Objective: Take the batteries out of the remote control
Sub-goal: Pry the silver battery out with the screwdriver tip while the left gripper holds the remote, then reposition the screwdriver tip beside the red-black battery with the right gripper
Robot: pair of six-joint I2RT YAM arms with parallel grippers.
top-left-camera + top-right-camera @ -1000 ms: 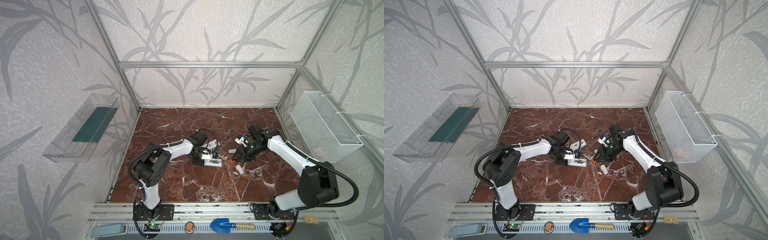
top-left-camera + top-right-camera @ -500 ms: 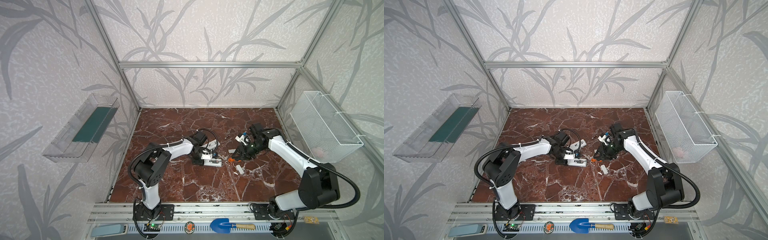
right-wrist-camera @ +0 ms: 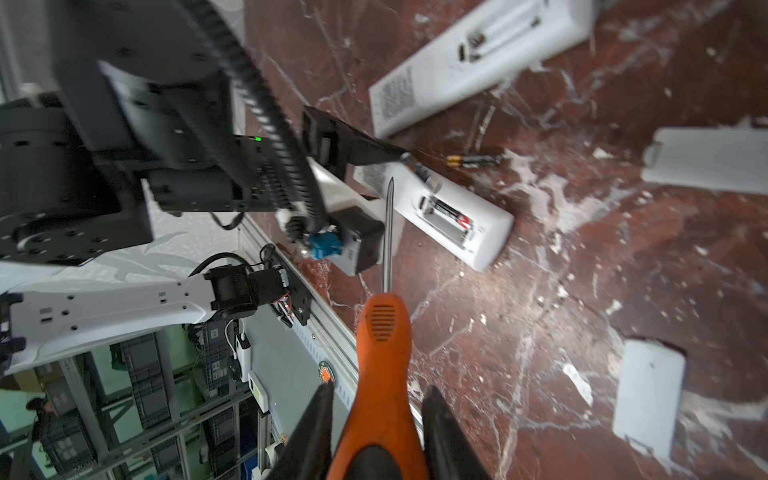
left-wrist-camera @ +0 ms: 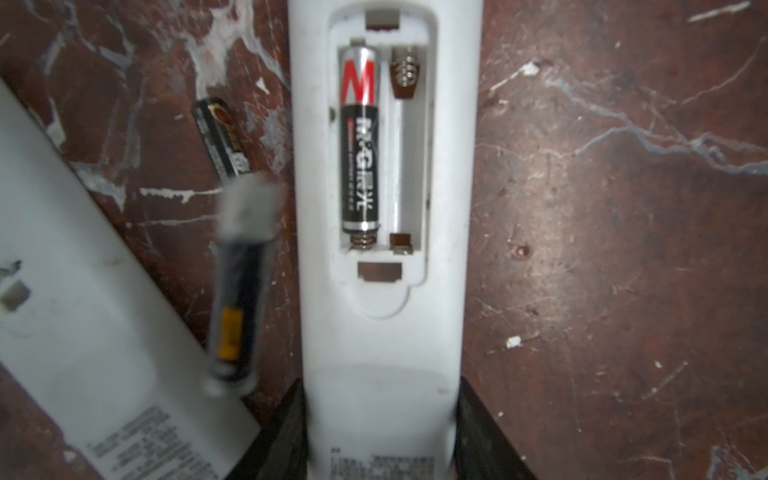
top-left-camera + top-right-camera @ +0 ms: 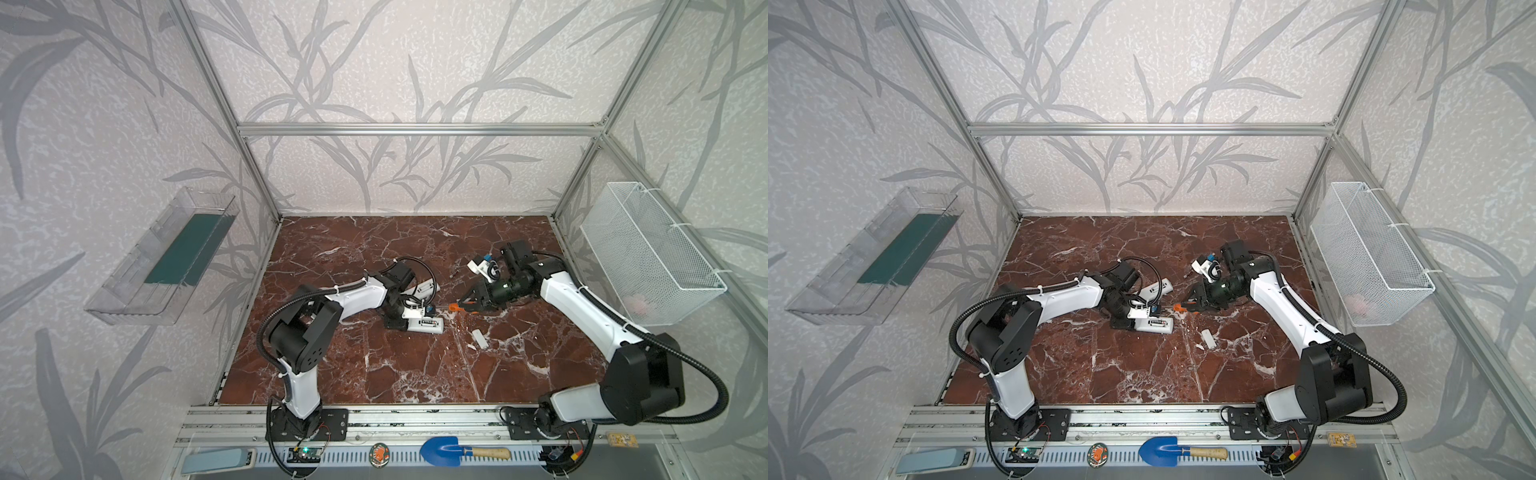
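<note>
top views, left gripper [image 5: 398, 321]: lying low on the marble floor [image 5: 374, 374], clamping one end of the remote [image 5: 424, 326]; hiding its fingertips under the wrist
top views, right gripper [image 5: 468, 304]: squeezing the orange screwdriver [image 5: 455, 307] by the handle, aiming it toward the remote; losing the thin shaft against the floor
top views, batteries: being too small to pick out in both top views
top views, second remote [image 5: 1156, 287]: lying just behind the left wrist, partly hiding under a cable loop
top views, cover [image 5: 1208, 338]: lying flat and alone near the right arm
left wrist, remote [image 4: 382, 353]: lying back-up with compartment open; being pinched on both sides by black fingers [image 4: 280, 440], cut off at the frame edge
left wrist, seated battery [image 4: 359, 137]: sitting in one slot
left wrist, blurred battery [image 4: 243, 291]: smearing just beside the remote; giving no way of telling whether resting or airborne
left wrist, loose battery [image 4: 222, 137]: lying on the floor between the two remotes, hiding one end behind the blurred battery
right wrist, screwdriver [image 3: 382, 353]: sitting clamped between both fingers [image 3: 320, 419], handle base cut off; pointing at the remote's label end, contact being unclear
right wrist, seated battery [image 3: 446, 212]: showing in the open compartment
right wrist, blurred battery [image 3: 419, 171]: showing at the remote's edge beside the left gripper's finger, hard to read
right wrist, other cover [image 3: 706, 160]: running off the frame edge
</note>
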